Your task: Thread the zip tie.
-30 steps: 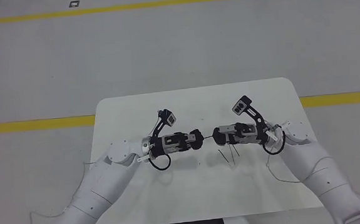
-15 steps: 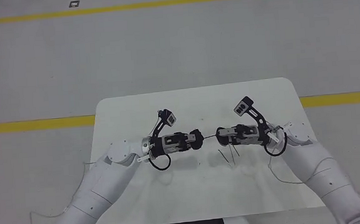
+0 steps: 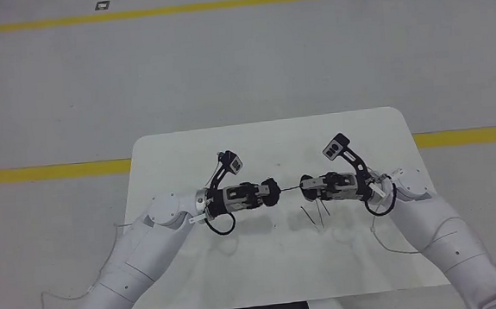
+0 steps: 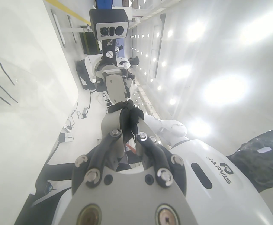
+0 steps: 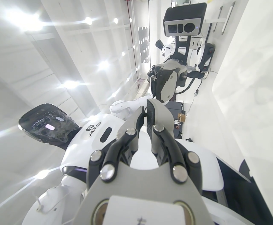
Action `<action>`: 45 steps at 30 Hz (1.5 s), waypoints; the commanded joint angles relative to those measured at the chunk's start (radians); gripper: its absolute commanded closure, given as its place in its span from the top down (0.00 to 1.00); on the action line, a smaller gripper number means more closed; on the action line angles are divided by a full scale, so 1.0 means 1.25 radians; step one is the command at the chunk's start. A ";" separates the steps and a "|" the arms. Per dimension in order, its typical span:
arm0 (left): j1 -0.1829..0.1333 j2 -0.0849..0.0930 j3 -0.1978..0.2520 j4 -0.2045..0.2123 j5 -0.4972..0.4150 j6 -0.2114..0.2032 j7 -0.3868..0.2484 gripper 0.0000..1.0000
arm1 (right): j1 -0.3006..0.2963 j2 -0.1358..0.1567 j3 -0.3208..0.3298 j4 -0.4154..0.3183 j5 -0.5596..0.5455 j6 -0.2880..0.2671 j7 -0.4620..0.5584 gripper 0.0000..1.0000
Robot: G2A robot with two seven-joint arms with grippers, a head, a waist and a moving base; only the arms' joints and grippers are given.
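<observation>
A thin black zip tie runs level above the white table, spanning the short gap between my two grippers. They face each other tip to tip. My left gripper is shut on one end; in its wrist view a black bundle is pinched between its fingers. My right gripper is shut on the other end, and its ribbed pads stand almost together with a small dark piece between them.
A few loose black zip ties lie on the table just below the right gripper, also seen as dark strips in the left wrist view. The table's rounded edges lie partly under both arms.
My right gripper has drawn back a little to the right, away from the left one, so more of the tie shows between them. The left arm has stayed put.
</observation>
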State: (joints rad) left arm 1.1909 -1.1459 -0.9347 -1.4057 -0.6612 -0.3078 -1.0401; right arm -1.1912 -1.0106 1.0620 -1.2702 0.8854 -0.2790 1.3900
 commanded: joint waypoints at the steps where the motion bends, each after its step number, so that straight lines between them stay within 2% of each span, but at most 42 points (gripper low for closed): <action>1: 0.000 0.000 0.000 0.000 0.000 0.000 0.000 0.00 | 0.000 0.001 -0.001 0.001 0.001 -0.002 0.000 0.00; 7: 0.000 0.000 0.000 0.000 0.000 0.000 0.000 0.01 | 0.002 0.003 -0.002 0.003 0.000 -0.007 0.000 0.00; 8: 0.000 0.000 0.000 0.000 0.000 0.000 0.000 0.37 | 0.002 0.003 -0.002 0.003 0.000 -0.008 0.000 0.00; 9: 0.000 0.000 0.000 0.000 0.000 0.000 0.000 1.00 | 0.002 0.003 -0.002 0.003 -0.001 -0.007 0.000 0.00; 13: 0.004 -0.001 0.005 -0.013 0.005 0.005 0.022 1.00 | 0.003 0.003 -0.005 0.004 -0.004 -0.007 0.000 0.00; 18: 0.004 -0.001 0.008 -0.021 0.008 0.009 0.027 0.98 | 0.005 0.002 -0.009 0.006 -0.002 -0.009 0.000 0.00; 24: 0.002 -0.001 0.014 -0.028 0.004 0.009 0.025 1.00 | 0.005 0.001 -0.011 0.007 0.000 -0.013 0.000 0.00; 35: -0.016 -0.009 0.039 -0.019 -0.012 0.004 0.022 1.00 | 0.007 -0.001 -0.028 -0.006 -0.003 -0.012 0.000 0.00; 37: -0.018 -0.010 0.042 -0.018 -0.016 0.003 0.019 0.90 | 0.008 -0.002 -0.031 -0.005 -0.005 -0.012 0.000 0.00; 41: -0.021 -0.011 0.045 -0.014 -0.020 0.001 0.016 0.50 | 0.011 -0.003 -0.037 0.000 -0.006 -0.015 0.000 0.00; 42: -0.022 -0.011 0.046 -0.013 -0.020 0.001 0.016 0.47 | 0.012 -0.003 -0.037 0.002 -0.008 -0.015 0.000 0.00; 43: -0.022 -0.011 0.046 -0.013 -0.021 0.001 0.016 0.36 | 0.013 -0.003 -0.038 0.003 -0.011 -0.015 0.000 0.00; 45: -0.022 -0.011 0.047 -0.011 -0.022 0.001 0.016 0.28 | 0.015 -0.003 -0.038 0.006 -0.016 -0.015 0.000 0.00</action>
State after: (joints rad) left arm 1.1632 -1.1597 -0.8766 -1.4207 -0.6885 -0.3063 -1.0202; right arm -1.1738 -1.0145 1.0145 -1.2645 0.8688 -0.2979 1.3900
